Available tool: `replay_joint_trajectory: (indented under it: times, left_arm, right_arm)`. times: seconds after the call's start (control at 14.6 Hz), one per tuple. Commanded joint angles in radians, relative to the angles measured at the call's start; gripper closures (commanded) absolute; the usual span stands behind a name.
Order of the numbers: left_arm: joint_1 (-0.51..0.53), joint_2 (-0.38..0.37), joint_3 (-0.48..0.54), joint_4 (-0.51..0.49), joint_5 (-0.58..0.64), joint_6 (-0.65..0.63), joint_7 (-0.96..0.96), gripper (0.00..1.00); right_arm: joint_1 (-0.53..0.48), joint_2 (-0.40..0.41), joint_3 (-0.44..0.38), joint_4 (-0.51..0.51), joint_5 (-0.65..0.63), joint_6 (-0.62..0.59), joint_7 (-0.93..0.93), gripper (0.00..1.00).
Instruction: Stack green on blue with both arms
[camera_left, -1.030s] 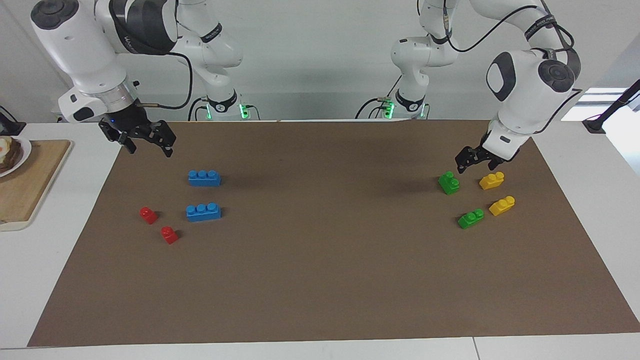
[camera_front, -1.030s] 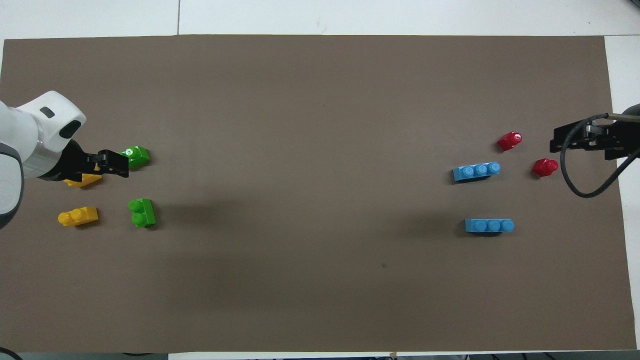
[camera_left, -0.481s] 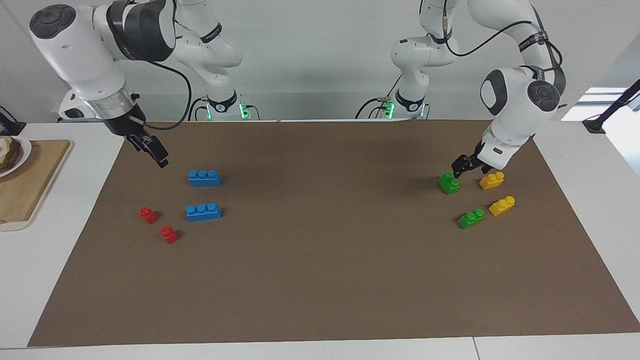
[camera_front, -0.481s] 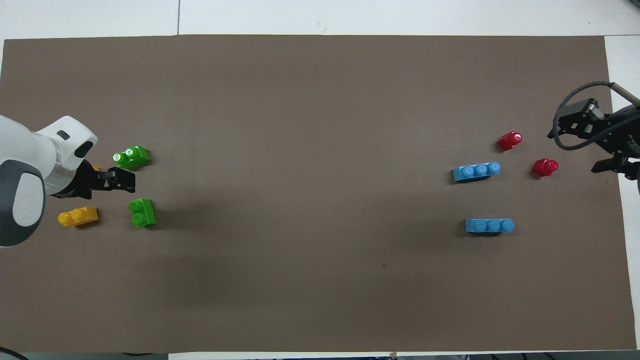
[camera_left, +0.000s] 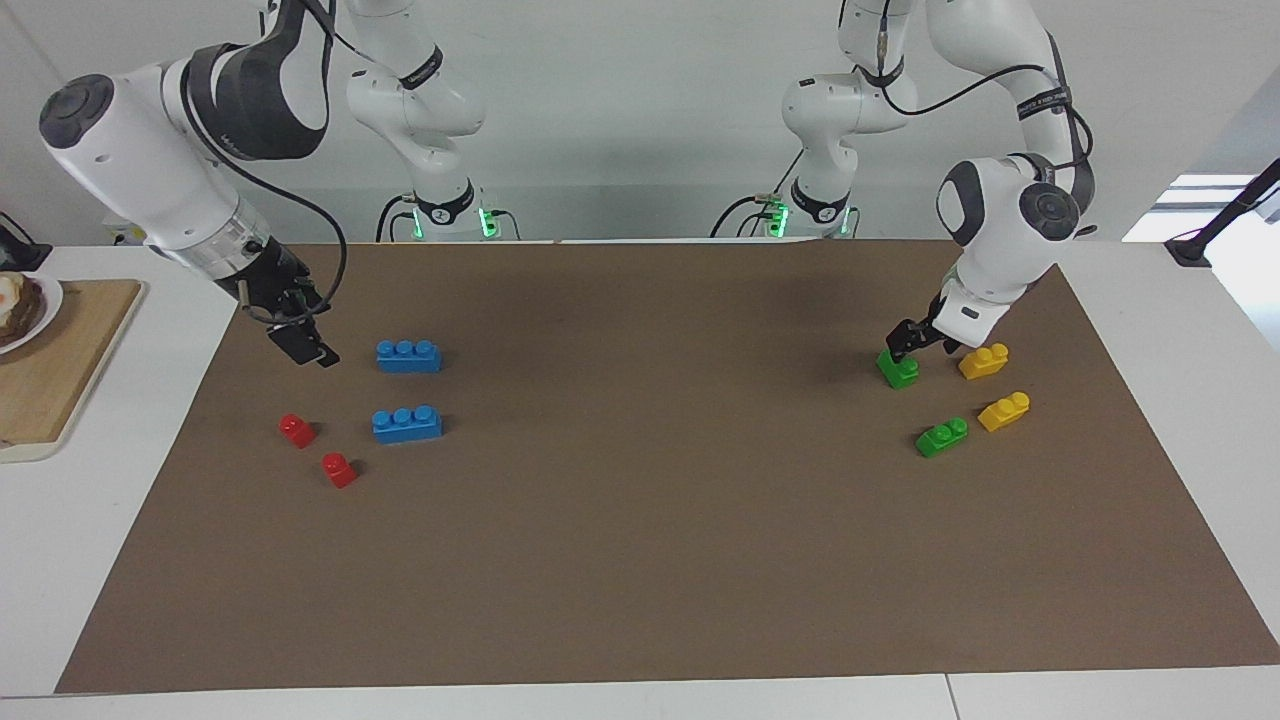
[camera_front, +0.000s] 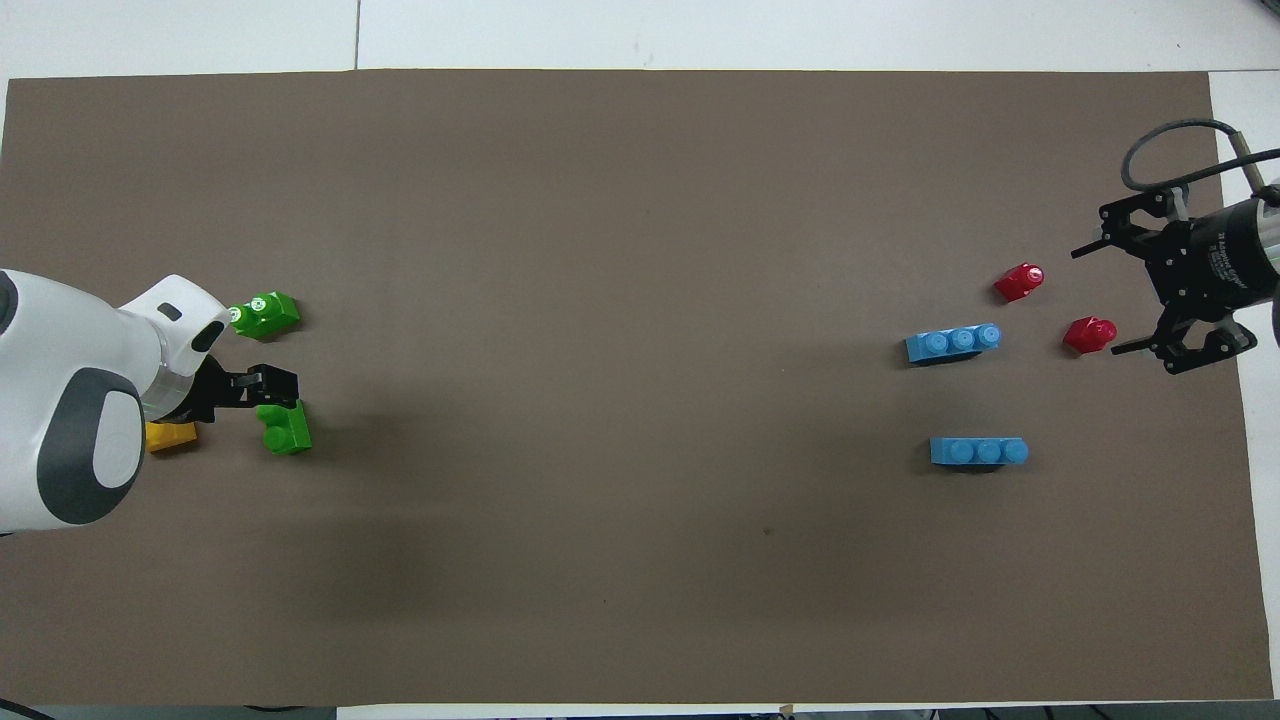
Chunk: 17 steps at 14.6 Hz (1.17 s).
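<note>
Two green bricks lie at the left arm's end of the mat: one nearer the robots, one farther. My left gripper is open, right down by the nearer green brick's top; I cannot tell if it touches. Two blue bricks lie at the right arm's end, one nearer and one farther. My right gripper is open and empty, well above the mat, toward the right arm's end.
Two yellow bricks lie beside the green ones; one shows partly under the left arm from overhead. Two small red bricks lie by the blue ones. A wooden board with a plate lies off the mat.
My left gripper has come down and toward the robots, to the nearer green brick. My right gripper has turned and dropped a little. No brick has moved.
</note>
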Motion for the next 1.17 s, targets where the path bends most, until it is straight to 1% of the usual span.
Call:
replay_joint_trajectory:
  times: [0.0, 0.14, 0.27, 0.41, 0.48, 0.55, 0.62, 0.76, 0.82, 0.89, 0.96, 1.03, 1.1]
  left_arm:
    - [-0.003, -0.026, -0.001, -0.082, 0.004, 0.082, -0.023, 0.0]
    - [-0.003, -0.016, -0.001, -0.099, 0.004, 0.101, -0.026, 0.02]
    - [-0.003, -0.013, -0.001, -0.101, 0.004, 0.104, -0.03, 0.09]
    - [-0.007, -0.012, -0.001, -0.117, 0.004, 0.125, -0.047, 0.1]
    - [-0.009, -0.01, -0.001, -0.13, 0.004, 0.147, -0.055, 0.12]
    - [-0.011, -0.009, -0.001, -0.143, 0.004, 0.165, -0.061, 0.17]
    - [-0.012, -0.007, -0.001, -0.148, 0.004, 0.17, -0.061, 0.19]
    - [-0.012, -0.007, -0.001, -0.15, 0.004, 0.17, -0.061, 0.19]
    - [-0.012, -0.007, -0.001, -0.148, 0.004, 0.17, -0.061, 0.22]
    - [-0.011, -0.007, -0.001, -0.148, 0.004, 0.17, -0.061, 0.29]
    - [-0.011, -0.007, -0.001, -0.148, 0.004, 0.17, -0.061, 0.45]
    - [-0.011, -0.006, -0.001, -0.147, 0.004, 0.164, -0.061, 0.73]
    - [-0.011, -0.006, -0.001, -0.141, 0.004, 0.158, -0.061, 0.94]
  right_arm:
    - [-0.019, 0.013, 0.009, -0.042, 0.028, 0.051, 0.028, 0.0]
    - [-0.018, 0.033, 0.009, -0.056, 0.029, 0.086, 0.025, 0.0]
    - [-0.013, 0.051, 0.009, -0.077, 0.029, 0.126, 0.019, 0.0]
    - [-0.01, 0.073, 0.01, -0.103, 0.031, 0.159, -0.056, 0.0]
    - [-0.006, 0.083, 0.01, -0.116, 0.034, 0.172, -0.076, 0.0]
    - [-0.004, 0.096, 0.01, -0.126, 0.053, 0.189, -0.081, 0.0]
    - [-0.002, 0.1, 0.01, -0.146, 0.06, 0.218, -0.084, 0.0]
    - [-0.001, 0.108, 0.01, -0.182, 0.061, 0.286, -0.084, 0.0]
    - [-0.001, 0.111, 0.01, -0.197, 0.061, 0.312, -0.084, 0.0]
    - [-0.001, 0.113, 0.01, -0.215, 0.063, 0.336, -0.085, 0.0]
    - [-0.001, 0.114, 0.012, -0.232, 0.067, 0.359, -0.088, 0.0]
    - [-0.001, 0.114, 0.012, -0.248, 0.083, 0.376, -0.1, 0.0]
    - [-0.001, 0.111, 0.01, -0.267, 0.093, 0.398, -0.113, 0.0]
